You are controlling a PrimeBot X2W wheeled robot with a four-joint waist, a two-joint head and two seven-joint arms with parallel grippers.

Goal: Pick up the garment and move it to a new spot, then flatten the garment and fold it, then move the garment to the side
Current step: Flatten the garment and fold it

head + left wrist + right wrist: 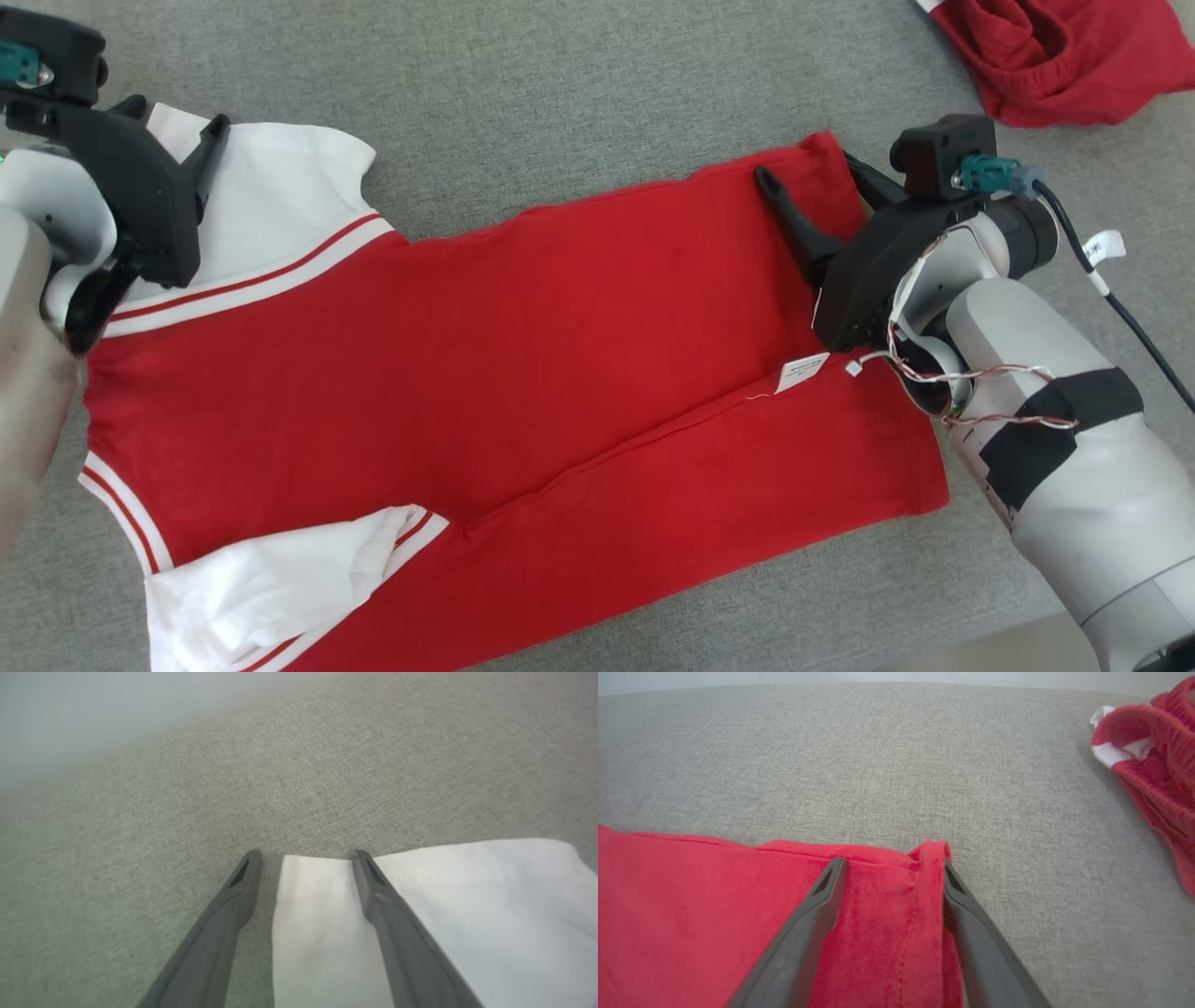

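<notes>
Spread wide, the right gripper (893,863) straddles the far hem corner (931,851) of the red jersey (513,327), which lies flattened across the middle of the grey cloth-covered bench (560,93). Equally spread, the left gripper (306,858) brackets the far corner of the white sleeve (467,905). Knit this soft and light will likely sag between holds, so pinching both far corners together looks right. Another red garment (1064,56) sits crumpled at the bench's far right corner.

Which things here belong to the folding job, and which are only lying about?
Job: red and white garment, spread out; left gripper, jaws open at its white sleeve; right gripper, jaws open at its red hem.
Lying about: crumpled red garment at far right.
</notes>
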